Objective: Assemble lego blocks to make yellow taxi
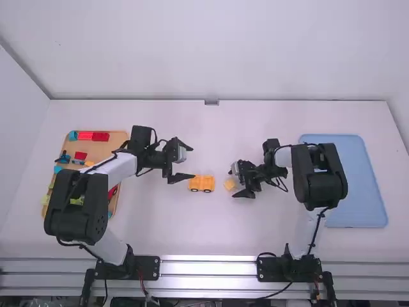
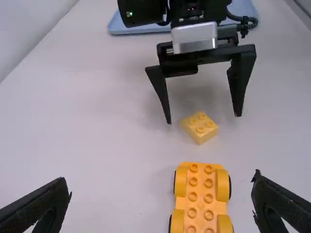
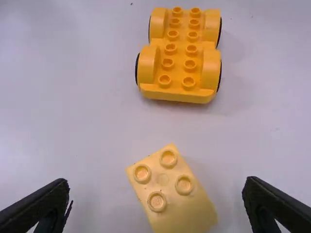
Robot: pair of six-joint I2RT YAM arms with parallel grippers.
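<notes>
My left arm (image 1: pixel 118 169) and right arm (image 1: pixel 282 157) are pairing smooth white links with bulky, rounded black joints (image 1: pixel 78 206). Black cables (image 1: pixel 317 224) are looping along both, and a thin red wire (image 1: pixel 142 282) is running beside my left base plate (image 1: pixel 148 268). My left tool (image 1: pixel 193 162) and right tool (image 1: pixel 231 183) are tapering into angular black fingers (image 2: pixel 241 80), the right one bearing a silvery block (image 2: pixel 194 37).

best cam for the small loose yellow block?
Right wrist view: the loose yellow block is largest there, all four studs distinct. Left wrist view has it smaller, near the right gripper's open fingers, studs still countable. In high view it's a tiny patch by that gripper, studs too small to tell.
</notes>
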